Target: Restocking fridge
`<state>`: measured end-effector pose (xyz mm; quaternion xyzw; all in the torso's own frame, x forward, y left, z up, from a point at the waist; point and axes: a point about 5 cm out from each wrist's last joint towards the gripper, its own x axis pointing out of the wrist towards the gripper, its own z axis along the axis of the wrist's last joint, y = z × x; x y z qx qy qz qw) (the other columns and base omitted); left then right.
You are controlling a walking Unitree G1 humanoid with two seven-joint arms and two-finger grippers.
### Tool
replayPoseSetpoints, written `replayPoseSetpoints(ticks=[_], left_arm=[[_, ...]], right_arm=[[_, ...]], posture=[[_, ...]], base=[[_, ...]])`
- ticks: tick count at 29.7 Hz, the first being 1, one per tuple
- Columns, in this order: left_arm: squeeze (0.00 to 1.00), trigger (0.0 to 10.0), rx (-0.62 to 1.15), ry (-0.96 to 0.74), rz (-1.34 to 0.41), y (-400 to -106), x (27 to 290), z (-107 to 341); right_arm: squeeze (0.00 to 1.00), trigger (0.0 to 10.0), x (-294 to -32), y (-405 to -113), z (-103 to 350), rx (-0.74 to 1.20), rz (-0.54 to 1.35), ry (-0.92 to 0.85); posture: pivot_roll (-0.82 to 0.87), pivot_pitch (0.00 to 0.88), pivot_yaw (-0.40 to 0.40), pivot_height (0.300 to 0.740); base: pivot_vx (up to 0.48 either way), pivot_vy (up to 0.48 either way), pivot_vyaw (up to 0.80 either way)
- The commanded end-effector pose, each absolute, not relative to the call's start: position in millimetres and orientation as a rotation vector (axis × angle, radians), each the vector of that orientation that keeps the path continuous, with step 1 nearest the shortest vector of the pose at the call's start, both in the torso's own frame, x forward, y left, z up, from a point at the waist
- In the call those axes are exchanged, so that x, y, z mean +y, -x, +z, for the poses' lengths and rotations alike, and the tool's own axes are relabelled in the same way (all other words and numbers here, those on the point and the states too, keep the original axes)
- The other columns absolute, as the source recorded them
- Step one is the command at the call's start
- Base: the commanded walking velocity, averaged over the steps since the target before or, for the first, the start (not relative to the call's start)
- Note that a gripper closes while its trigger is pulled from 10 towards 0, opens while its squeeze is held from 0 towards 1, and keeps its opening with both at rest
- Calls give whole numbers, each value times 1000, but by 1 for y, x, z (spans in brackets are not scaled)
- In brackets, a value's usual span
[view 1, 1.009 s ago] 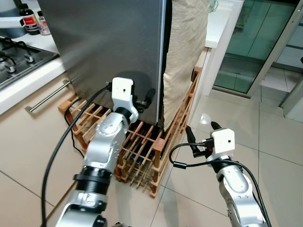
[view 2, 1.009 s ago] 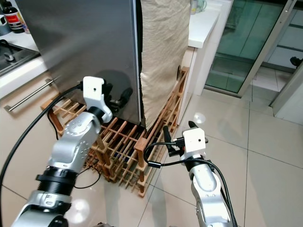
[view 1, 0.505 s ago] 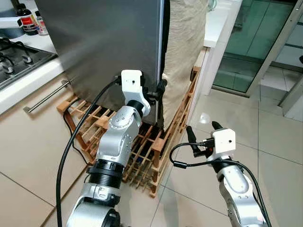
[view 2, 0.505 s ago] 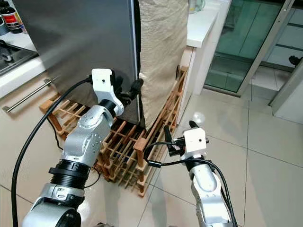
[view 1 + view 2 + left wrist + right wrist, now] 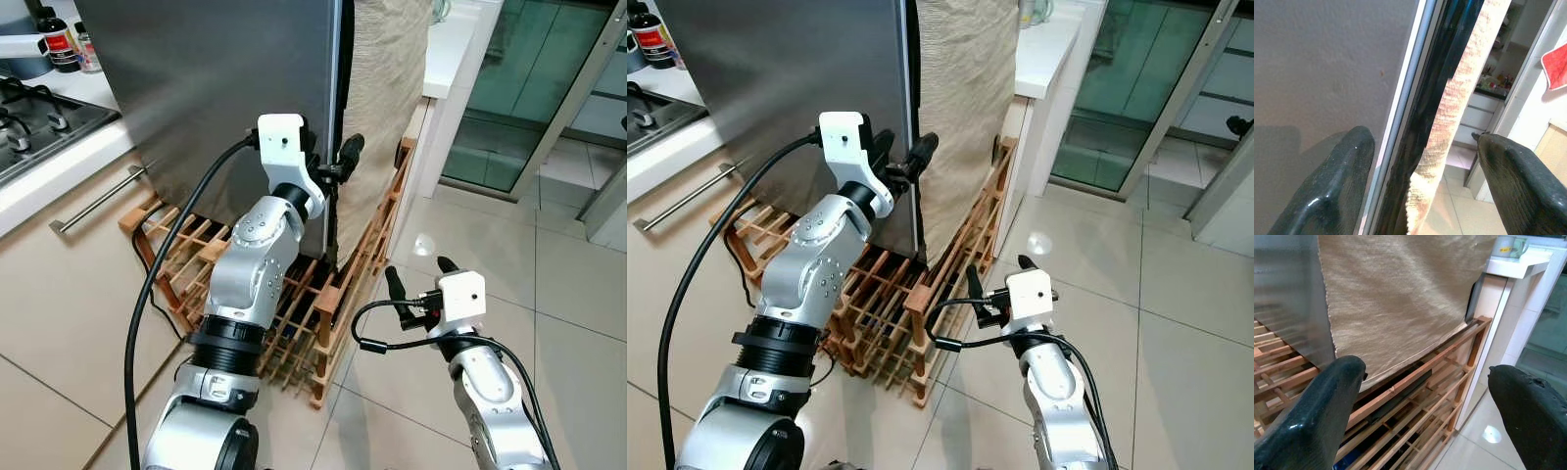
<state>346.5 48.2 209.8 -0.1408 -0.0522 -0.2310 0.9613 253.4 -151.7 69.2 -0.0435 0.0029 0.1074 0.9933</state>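
Left wrist view: left gripper (image 5: 1422,161) spread wide, straddling the fridge door (image 5: 1327,73) edge, gripping nothing.

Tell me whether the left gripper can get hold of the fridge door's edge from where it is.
Probably yes. The left gripper is open and raised at the fridge door edge, one finger before the steel face, the other on the side of the beige cloth. Nothing blocks the gap between them.

A pale tiled floor (image 5: 509,245) carries a wooden slatted rack (image 5: 294,304), on which the grey fridge (image 5: 216,88) stands. At the left, a white counter (image 5: 69,147) holds a gas hob (image 5: 39,113) and bottles (image 5: 61,41).
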Motion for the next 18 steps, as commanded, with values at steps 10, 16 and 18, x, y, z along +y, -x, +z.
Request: replayPoseSetpoints(ticks=[10, 16, 18], left_arm=[[0, 10000, -52, 287, -519, -351, 28, 204], [0, 10000, -45, 286, -541, -354, 21, 204], [0, 10000, -43, 275, -540, -357, 17, 204]], right_arm=[[251, 10000, -155, -255, 70, -17, 205, 84], [251, 10000, -152, -251, 78, -36, 206, 82], [247, 10000, -149, -250, 83, -48, 208, 79]], posture=[[-189, 0, 28, 740], [-191, 0, 34, 740], [-190, 0, 34, 740]], base=[[0, 0, 0], [0, 0, 0], [0, 0, 0]])
